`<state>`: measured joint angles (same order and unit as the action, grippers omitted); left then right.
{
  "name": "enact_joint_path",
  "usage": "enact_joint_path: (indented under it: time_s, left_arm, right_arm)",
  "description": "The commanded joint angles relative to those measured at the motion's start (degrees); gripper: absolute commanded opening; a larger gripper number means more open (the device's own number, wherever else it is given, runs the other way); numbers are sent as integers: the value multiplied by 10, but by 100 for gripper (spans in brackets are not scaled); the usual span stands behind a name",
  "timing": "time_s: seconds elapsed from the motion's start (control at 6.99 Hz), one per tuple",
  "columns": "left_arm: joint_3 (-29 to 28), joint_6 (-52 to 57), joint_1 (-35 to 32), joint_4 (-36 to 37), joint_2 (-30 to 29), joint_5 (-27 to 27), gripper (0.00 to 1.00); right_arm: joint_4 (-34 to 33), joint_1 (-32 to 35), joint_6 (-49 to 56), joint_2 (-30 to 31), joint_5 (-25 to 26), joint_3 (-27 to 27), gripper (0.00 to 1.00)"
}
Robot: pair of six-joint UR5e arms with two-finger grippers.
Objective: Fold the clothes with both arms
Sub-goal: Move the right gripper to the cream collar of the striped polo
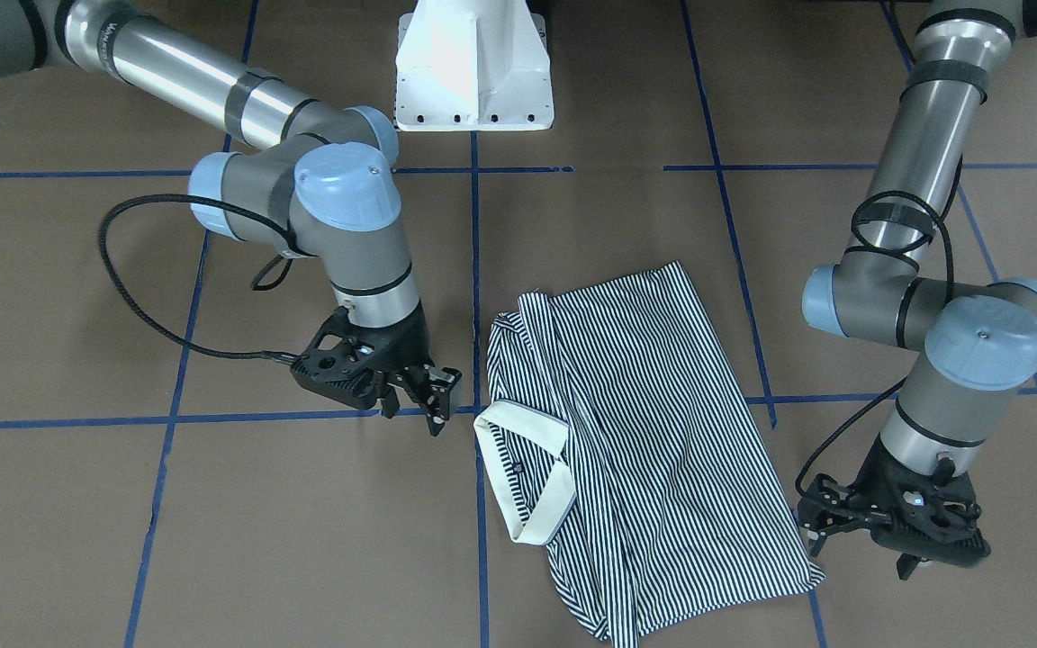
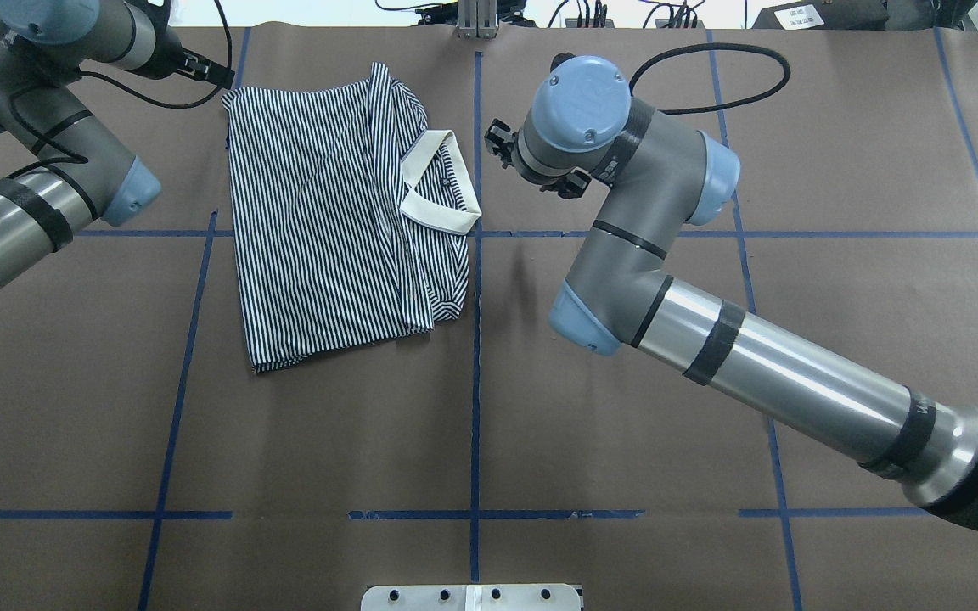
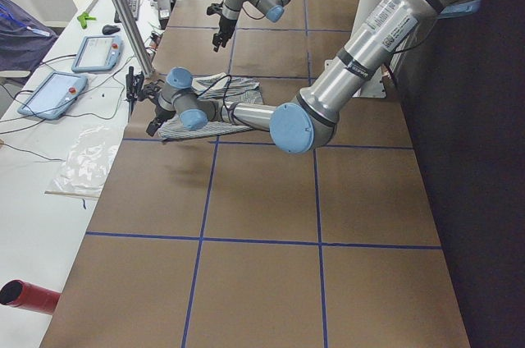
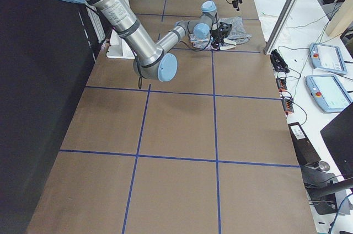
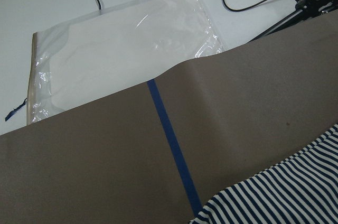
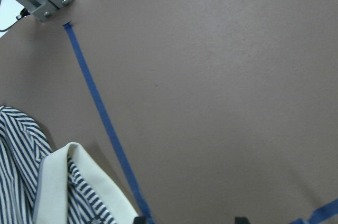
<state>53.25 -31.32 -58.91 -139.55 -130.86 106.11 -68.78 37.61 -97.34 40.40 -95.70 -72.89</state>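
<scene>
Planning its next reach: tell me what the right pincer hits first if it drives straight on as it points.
Most likely the bare brown table paper, just beside the blue tape line. The shirt's cream collar lies close to that path, but depth is unclear.

Robotics lab, teach pendants [image 4: 329,58], blue tape grid [image 2: 475,382] on brown table [image 2: 328,424], aluminium post [image 4: 290,8].

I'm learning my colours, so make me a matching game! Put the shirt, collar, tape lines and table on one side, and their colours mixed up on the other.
Things:
1. shirt
2. collar
3. tape lines
4. table

Colours:
A. blue
B. brown
C. navy-and-white stripes
D. cream

Right pairs: 1-C, 2-D, 3-A, 4-B.
</scene>
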Motion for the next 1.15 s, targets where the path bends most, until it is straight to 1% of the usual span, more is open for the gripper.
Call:
enact_joint_path:
  time_s: [0.0,0.14,0.43,0.57,0.86,1.0]
  left_arm:
    - [5,-1,-1,0,1,1,100]
    - [5,-1,-1,0,1,1,100]
    - [9,-1,-1,0,1,1,100]
    - [9,-1,0,0,1,1,100]
    - [16,-1,-1,0,2,1,100]
    - [16,-1,-1,0,3,1,100]
  right_arm:
    - [37,-29,-48,-57,48,91,59]
    - [37,-36,-48,-70,53,113,56]
    - [36,-53,-48,-69,68,119,55]
    - [35,-54,-48,-69,68,122,55]
    - [30,-58,-44,-68,68,121,61]
    - [30,-62,-45,-67,68,121,61]
